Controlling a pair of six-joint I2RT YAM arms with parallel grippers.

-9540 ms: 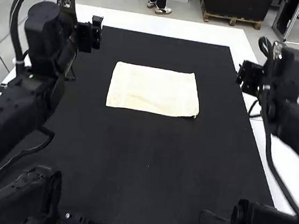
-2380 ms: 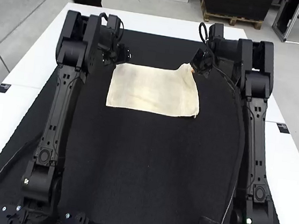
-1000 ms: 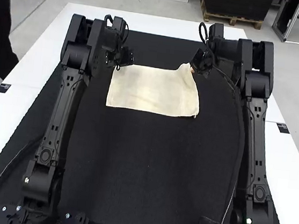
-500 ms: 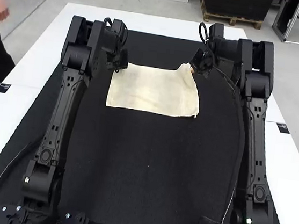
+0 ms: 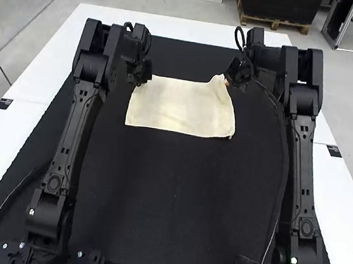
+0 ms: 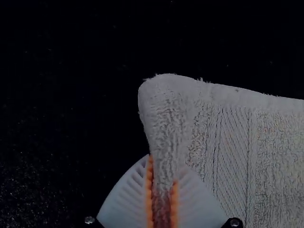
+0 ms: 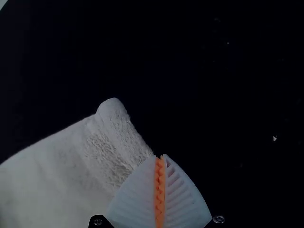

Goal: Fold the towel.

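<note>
L. gripper [image 5: 139, 80]: jaws clenched on the towel [image 5: 182, 107]. L. wrist view: a gathered ridge of cloth sits btwn the orange pads [image 6: 149, 190], w/ a rounded corner sticking out past the tips. The woven band [image 6: 230, 142] lies just beside these jaws, on the side twd the R. jaws. Plain cloth runs on past it.

R. gripper [image 5: 227, 83]: jaws clenched, orange pads [image 7: 157, 190] meeting along their length. Towel edge runs up to the tips; in the high view the corner there stands up in a small peak, so grip is read as on the towel nr its far R. corner. Exact bite of cloth is hidden behind the fingers. A rounded bit of the corner shows just beyond the tips; rest of cloth spreads away twd the L. jaws.

Towel pos.: btwn the two sets of jaws and on the near side of both, pale, approx. rectangular. Main part lies spread on the black mat [image 5: 168, 201], w/ slight creases. Near edge roughly straight, well apart from both jaws. No. of layers: can't tell.

Mat is on the white tabletop [image 5: 65, 49]; it extends beyond both jaws and back twd the arm bases. Dark label [image 5: 3, 104] on tabletop, well outboard of the L. jaws; 2nd label [image 5: 334, 151] outboard of the R. jaws.
</note>
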